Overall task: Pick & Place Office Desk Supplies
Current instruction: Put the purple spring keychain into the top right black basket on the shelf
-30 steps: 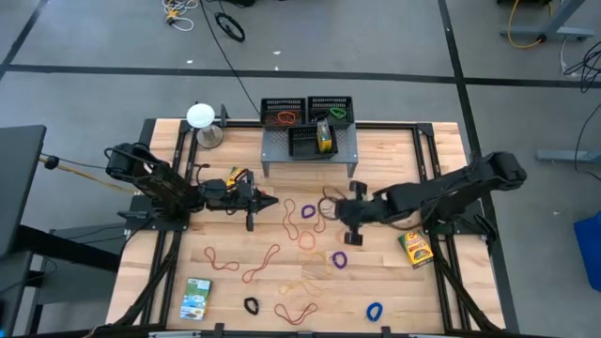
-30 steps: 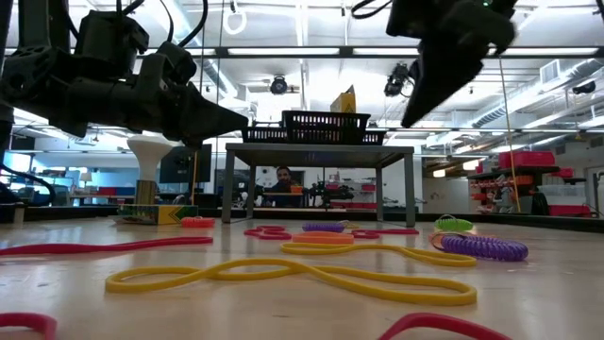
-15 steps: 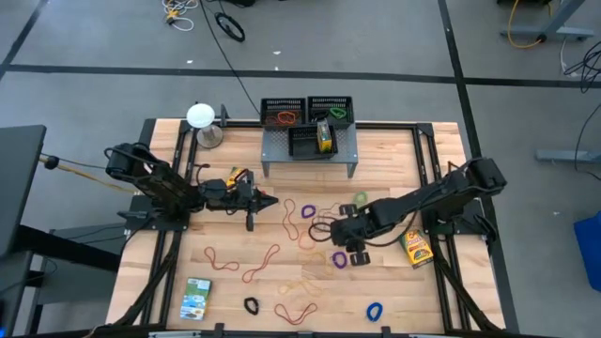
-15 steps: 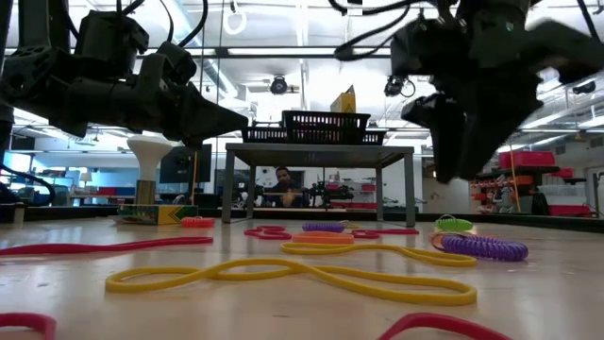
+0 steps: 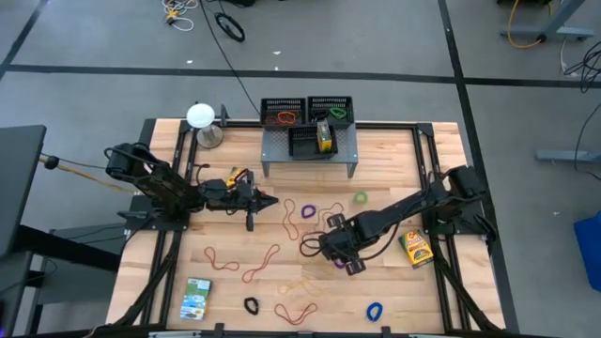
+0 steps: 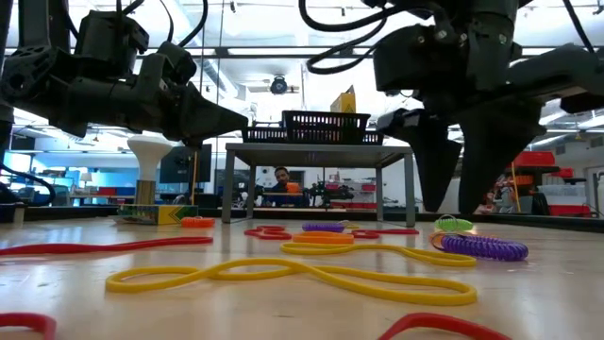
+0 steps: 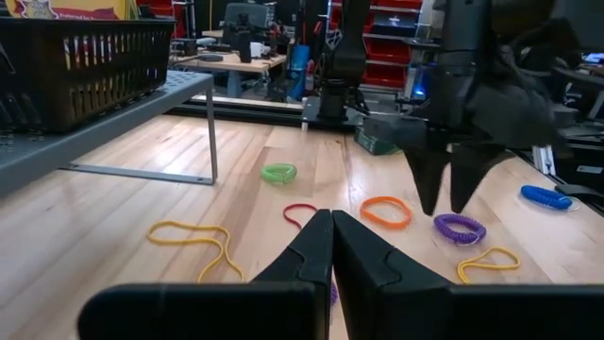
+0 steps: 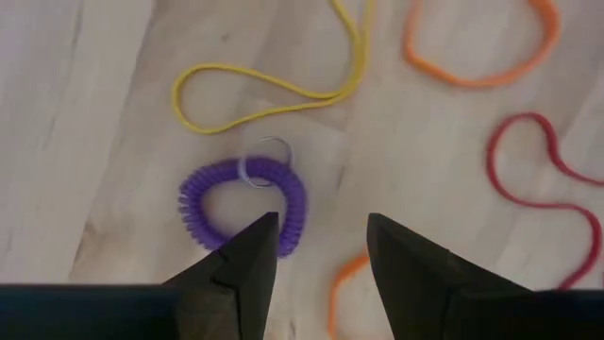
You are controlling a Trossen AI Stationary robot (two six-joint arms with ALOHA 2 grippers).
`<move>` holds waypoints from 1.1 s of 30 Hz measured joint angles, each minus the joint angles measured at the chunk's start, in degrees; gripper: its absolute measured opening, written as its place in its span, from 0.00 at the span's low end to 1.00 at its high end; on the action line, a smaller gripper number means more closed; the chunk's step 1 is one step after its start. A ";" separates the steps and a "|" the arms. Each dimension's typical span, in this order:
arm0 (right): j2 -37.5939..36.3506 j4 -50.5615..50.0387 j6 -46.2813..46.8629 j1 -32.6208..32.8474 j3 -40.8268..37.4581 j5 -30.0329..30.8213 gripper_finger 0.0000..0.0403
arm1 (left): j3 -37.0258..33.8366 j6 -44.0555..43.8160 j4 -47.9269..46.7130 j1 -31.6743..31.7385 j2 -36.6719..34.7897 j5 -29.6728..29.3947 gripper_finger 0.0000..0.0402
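Right gripper (image 8: 316,247): jaws apart, poised over purple coiled plastic wrist band (image 8: 243,203) on wooden desk (image 5: 394,169). Left gripper (image 7: 330,247): jaws closed, empty. Legible writing: 'Preferred' on yellow box.

My wooden table (image 5: 394,291) stands on a grey floor (image 5: 376,42) crossed by dark lines, with loose cables (image 5: 225,23) at twelve o'clock. Level across the table, a bright workshop shows ceiling lights (image 6: 283,52), red shelving (image 6: 524,161) at three o'clock, and a seated person (image 6: 281,179).

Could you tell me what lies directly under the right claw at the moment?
Under the open right claw lies a purple coil loop with a small metal ring; one finger covers part of the coil's edge.
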 joint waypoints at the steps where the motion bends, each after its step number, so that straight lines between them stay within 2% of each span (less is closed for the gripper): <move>1: 0.22 -0.08 -0.54 0.14 0.18 -0.04 0.43 | 0.00 0.00 -0.02 0.00 0.00 0.00 0.03; 7: 0.42 0.06 -1.82 0.04 0.44 -0.35 0.43 | 0.00 0.02 -0.02 0.00 0.00 0.00 0.03; 12: 1.60 2.25 -2.10 0.44 0.35 -3.64 0.43 | 0.00 0.00 -0.01 0.00 0.00 -0.01 0.03; 21: 5.24 2.20 -3.72 0.56 0.35 -3.71 0.40 | 0.00 0.00 -0.02 0.00 0.00 0.00 0.03; 26: 5.20 2.21 -3.70 0.32 0.34 -2.80 0.29 | 0.00 0.01 -0.02 -0.01 0.00 0.00 0.03; 33: 4.75 2.16 2.10 -1.17 0.24 -2.89 0.05 | 0.00 0.02 -0.02 0.00 0.00 0.00 0.03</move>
